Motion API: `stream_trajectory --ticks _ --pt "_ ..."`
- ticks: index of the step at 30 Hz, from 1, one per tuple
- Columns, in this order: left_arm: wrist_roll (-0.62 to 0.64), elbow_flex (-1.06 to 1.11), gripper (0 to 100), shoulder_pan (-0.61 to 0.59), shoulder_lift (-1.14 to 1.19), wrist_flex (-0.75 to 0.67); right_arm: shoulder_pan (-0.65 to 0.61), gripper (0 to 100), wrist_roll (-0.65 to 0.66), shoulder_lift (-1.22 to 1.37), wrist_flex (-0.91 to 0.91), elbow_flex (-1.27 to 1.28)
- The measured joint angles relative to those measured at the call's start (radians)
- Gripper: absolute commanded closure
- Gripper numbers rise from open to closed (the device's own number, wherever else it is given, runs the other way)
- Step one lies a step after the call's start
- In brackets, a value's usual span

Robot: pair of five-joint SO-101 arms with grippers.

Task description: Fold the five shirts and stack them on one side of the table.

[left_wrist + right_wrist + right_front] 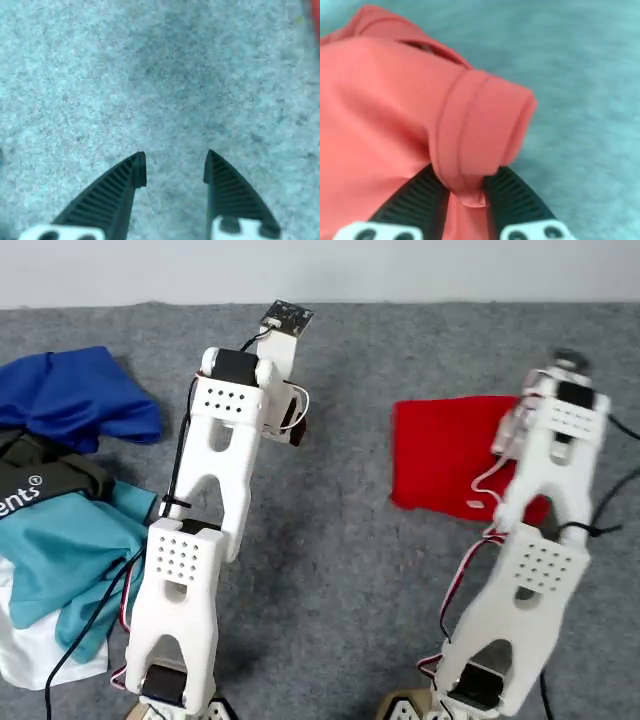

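The right gripper (465, 192) pinches a fold of the red shirt (440, 450), which lies far right on the worktop (340, 540). The left gripper (175, 170) hangs spread above the middle; other shirts (60, 500) are heaped at the left.

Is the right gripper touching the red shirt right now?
Touching: the right wrist view shows the right gripper clamped on a fold of the red shirt.
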Motion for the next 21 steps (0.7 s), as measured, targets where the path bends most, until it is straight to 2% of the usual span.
stream_trajectory --ticks 7,12,17,21 --pt "0.0 0.0 81 0.0 0.0 0.0 0.258 98.9 -0.181 0.0 -0.011 0.0" --pt "0.0 0.0 81 0.0 0.0 0.0 0.42 98.9 -0.255 0.0 0.021 0.0" --pt "0.0 0.0 81 0.0 0.0 0.0 0.448 95.1 -0.295 0.0 0.081 0.0" --pt "0.0 0.0 81 0.0 0.0 0.0 0.448 84.2 -0.17 0.0 0.135 -0.052"
